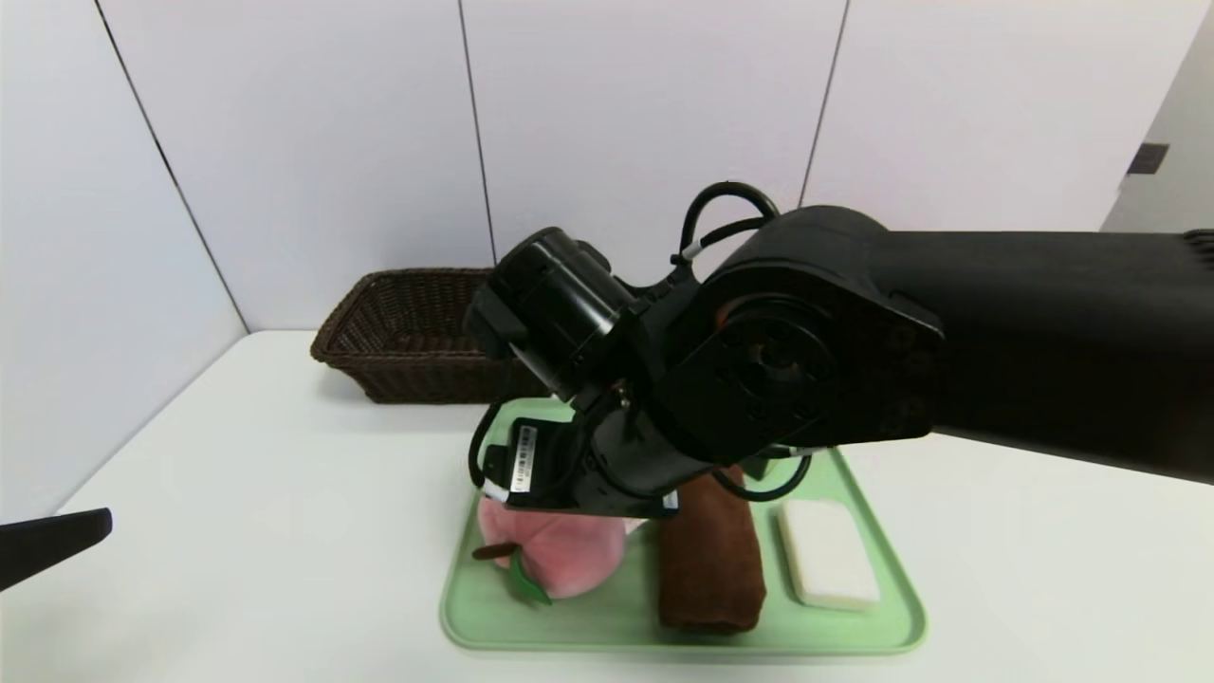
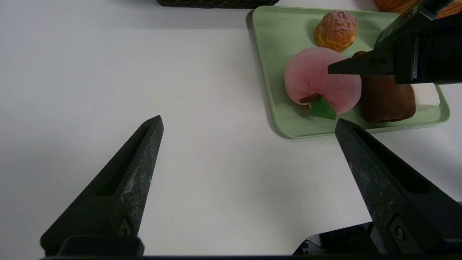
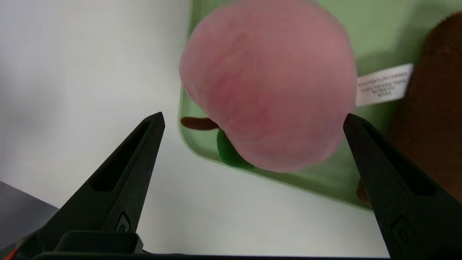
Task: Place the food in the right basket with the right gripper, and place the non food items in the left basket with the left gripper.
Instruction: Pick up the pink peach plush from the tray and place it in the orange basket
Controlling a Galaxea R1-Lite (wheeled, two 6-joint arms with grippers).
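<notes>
Nearest us, the right arm (image 1: 948,341) fills the right and centre of the head view, a black bulk reaching in from the right edge. Beneath it spreads the white table (image 1: 266,512), and behind that stand pale wall panels (image 1: 322,142) split by thin dark seams.

At the upper middle-left of the table we see a dark wicker basket (image 1: 398,341). At the lower centre lies a green tray (image 1: 882,560). On it, from left to right, sit a pink plush peach (image 1: 560,555), a rolled brown towel (image 1: 711,569) and a white soap bar (image 1: 830,555); in the left wrist view a cream puff (image 2: 335,30) rests toward the tray's top.

The right gripper (image 3: 252,119) hangs just over the peach with its fingers spread wide, one on either side, grasping nothing. The left gripper (image 2: 249,124) is likewise released, above bare table at the far lower left of the head view.
</notes>
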